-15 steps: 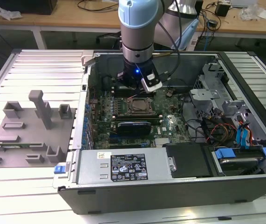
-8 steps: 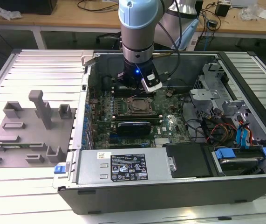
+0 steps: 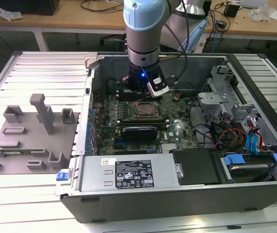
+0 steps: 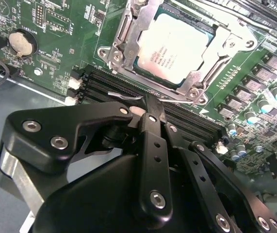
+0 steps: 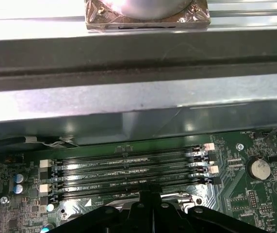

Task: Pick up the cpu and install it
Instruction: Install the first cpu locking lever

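The gripper (image 4: 149,106) has its 2 fingers drawn together with nothing visible between them. In the second wrist view the tips hang just over the near edge of the socket (image 4: 121,36), right beside a thin bright wire lever (image 4: 121,94) — whether they touch it I cannot tell. By my judgement, that narrow, closed stance suits pressing or hooking a slim part rather than carrying a chip.

The cpu (image 4: 174,46) is not in the gripper. It lies flat in the socket, silvery top up, with the metal retaining frame lying around its rim, so the seating itself looks done. Being square, it has no real long axis; its sides run parallel to the socket frame and to the memory slots (image 5: 128,167).

Those 4 slots lie between the socket and the edge of the motherboard (image 3: 174,121) that meets the wall of the case (image 3: 187,194). In the exterior view the arm stands over the middle of the board inside the open case. The grey fixture blocks (image 3: 31,131) sit well apart, on the slatted table (image 3: 31,204) beyond the case's wall at the exterior view's left.
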### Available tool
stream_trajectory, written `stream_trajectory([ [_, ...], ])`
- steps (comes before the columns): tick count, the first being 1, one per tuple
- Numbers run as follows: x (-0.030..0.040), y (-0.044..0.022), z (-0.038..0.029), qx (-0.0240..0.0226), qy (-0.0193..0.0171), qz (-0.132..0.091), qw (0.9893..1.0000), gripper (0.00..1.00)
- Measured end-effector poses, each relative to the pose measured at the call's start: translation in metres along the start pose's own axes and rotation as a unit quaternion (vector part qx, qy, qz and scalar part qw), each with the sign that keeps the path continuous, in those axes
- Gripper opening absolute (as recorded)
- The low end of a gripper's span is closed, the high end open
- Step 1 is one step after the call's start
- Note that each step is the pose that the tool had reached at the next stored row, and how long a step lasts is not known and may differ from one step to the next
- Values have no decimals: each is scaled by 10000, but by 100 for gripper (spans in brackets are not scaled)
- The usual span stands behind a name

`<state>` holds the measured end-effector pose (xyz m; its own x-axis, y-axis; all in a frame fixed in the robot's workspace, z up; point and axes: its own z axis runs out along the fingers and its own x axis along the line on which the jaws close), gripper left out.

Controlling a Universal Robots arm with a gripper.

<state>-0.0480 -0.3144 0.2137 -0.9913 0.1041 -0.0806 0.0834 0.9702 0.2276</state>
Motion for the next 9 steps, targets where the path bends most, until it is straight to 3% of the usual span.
stream_trajectory([
  [1, 0, -1, 3, 3, -24, -6, 10000, 11],
  [5, 0, -2, 12, 13, -201, -44, 9998, 11],
  [6, 0, -3, 15, 17, -263, -48, 9996, 11],
  [7, 1, -4, 21, 20, -298, -24, 9996, 11],
  [9, 3, -5, 33, 32, -329, 80, 9994, 11],
])
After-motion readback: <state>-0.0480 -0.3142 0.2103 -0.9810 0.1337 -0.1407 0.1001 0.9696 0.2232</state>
